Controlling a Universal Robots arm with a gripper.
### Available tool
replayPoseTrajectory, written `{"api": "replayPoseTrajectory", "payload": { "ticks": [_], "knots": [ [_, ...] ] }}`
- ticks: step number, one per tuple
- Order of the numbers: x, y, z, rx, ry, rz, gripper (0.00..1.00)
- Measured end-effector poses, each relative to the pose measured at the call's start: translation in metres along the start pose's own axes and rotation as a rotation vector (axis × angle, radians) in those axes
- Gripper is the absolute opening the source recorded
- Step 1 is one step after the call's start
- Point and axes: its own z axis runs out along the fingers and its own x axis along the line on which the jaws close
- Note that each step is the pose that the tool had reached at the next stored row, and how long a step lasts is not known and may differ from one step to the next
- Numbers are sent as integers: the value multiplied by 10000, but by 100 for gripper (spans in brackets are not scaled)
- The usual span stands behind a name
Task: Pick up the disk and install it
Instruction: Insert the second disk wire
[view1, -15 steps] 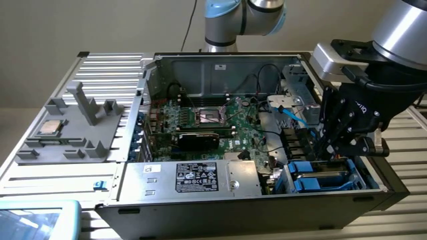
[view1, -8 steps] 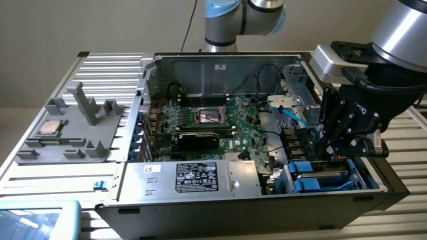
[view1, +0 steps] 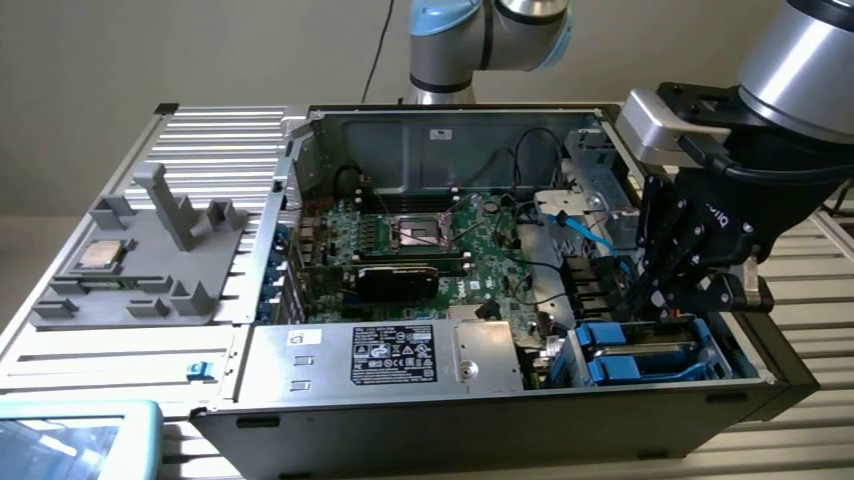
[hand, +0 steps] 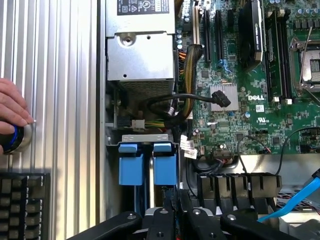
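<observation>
Exterior view: open computer case (view1: 747, 385) lies on its side on a ribbed metal table (view1: 200, 130). Gripper (view1: 663, 305) is above and just behind the drive bay at the exterior view's right, its fingers nearly closed, tips not down among the blue carriers; whether they pinch anything I cannot tell. The disk (view1: 641, 360) sits in that bay, blue frame showing just under the gripper. Power supply (view1: 387, 355) with black label lies beside the bay; motherboard (view1: 427, 250) behind it. A grey fixture (view1: 147, 255) carries a CPU chip (view1: 102, 256) outside the case. Wrist view: two blue carrier tabs (hand: 147, 164) stand side by side directly ahead of the black fingers (hand: 172, 220). A person's hand (hand: 12, 112) rests on a round button (hand: 15, 140), near a keyboard (hand: 22, 200).
</observation>
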Motion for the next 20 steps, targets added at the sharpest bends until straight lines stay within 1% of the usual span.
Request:
{"api": "replayPoseTrajectory", "payload": {
  "ticks": [4,8,13,20],
  "knots": [
    [29,-2,12,-5,-107,-11,15],
    [28,-6,47,-5,-111,-12,15],
    [27,-35,55,-5,-111,-11,15],
    [32,-39,83,-5,-111,-12,15]
  ]
}}
